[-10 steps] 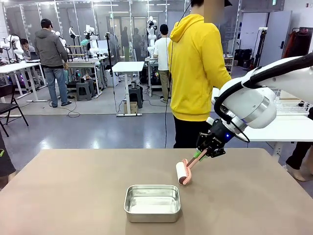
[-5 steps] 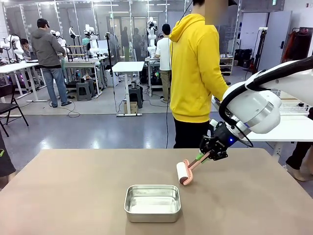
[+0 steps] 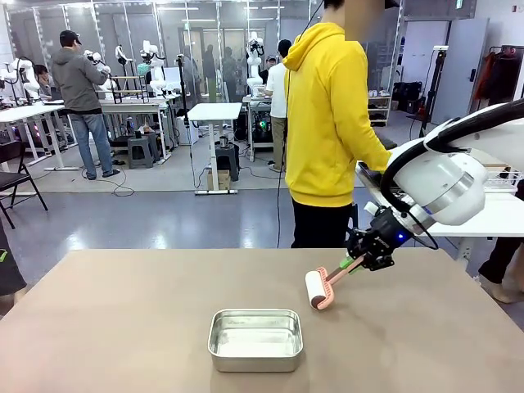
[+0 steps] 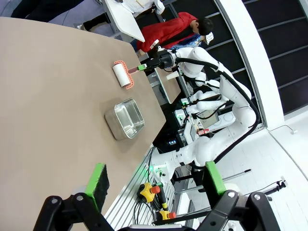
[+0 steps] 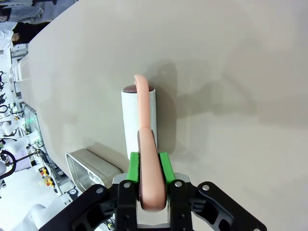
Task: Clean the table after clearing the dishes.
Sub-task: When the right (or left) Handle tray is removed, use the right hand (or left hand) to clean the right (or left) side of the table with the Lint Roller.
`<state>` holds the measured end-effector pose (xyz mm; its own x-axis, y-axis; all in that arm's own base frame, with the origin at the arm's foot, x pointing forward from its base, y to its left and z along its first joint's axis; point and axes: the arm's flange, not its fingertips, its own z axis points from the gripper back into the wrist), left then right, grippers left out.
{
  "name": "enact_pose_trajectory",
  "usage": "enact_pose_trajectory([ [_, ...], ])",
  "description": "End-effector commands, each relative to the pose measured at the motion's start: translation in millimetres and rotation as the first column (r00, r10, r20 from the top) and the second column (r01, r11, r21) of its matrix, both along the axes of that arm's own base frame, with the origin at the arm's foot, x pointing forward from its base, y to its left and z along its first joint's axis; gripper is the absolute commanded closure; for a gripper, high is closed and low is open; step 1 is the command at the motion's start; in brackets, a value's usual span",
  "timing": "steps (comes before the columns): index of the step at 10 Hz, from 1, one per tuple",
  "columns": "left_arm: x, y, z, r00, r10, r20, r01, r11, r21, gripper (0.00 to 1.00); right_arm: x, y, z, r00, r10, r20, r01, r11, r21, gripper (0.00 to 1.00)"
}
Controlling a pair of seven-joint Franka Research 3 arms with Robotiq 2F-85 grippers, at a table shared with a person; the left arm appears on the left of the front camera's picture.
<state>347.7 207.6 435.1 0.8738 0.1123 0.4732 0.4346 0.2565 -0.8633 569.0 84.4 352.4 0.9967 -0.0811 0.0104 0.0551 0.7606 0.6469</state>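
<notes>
**The table [image 3: 123, 327]: surface condition**

The brownish-taupe top spans the front view. A steel pan [image 3: 255, 360] sits toward 6 o'clock, and its inside shows bare metal. Near it, at 1 o'clock from the pan, a white lint roller [image 3: 313, 288] rests its drum on the top. The right gripper [image 3: 358, 262] is clamped on the roller's pink handle. The left gripper [image 4: 156, 179] hangs with its jaws spread wide, holding nothing. A person [image 3: 332, 123] stands at 12 o'clock.

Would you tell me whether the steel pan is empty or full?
Empty: the steel pan shows a bare shiny floor with nothing in it.
</notes>
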Motion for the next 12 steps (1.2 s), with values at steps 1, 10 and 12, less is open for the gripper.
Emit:
enact_pose_trajectory([
  [1, -4.4, 0.5, 3.7, 1.0, -0.001, -0.001, 0.001, 1.0, 0.005, 0.0, -10.2, -33.8, -36.1, 1.0, 0.015, -0.005, -0.015, 0.997, -0.072, 0.79],
  [10, -4.4, 0.5, 3.7, 1.0, -0.001, -0.001, 0.001, 1.0, 0.005, 0.0, -19.6, -140.7, -24.1, 0.999, -0.028, -0.018, 0.025, 0.985, -0.171, 0.98],
  [12, -4.4, 0.5, 3.7, 1.0, -0.001, -0.001, 0.001, 1.0, 0.005, 0.0, -24.4, -164.1, -19.6, 0.998, -0.04, -0.039, 0.027, 0.96, -0.279, 1.0],
])
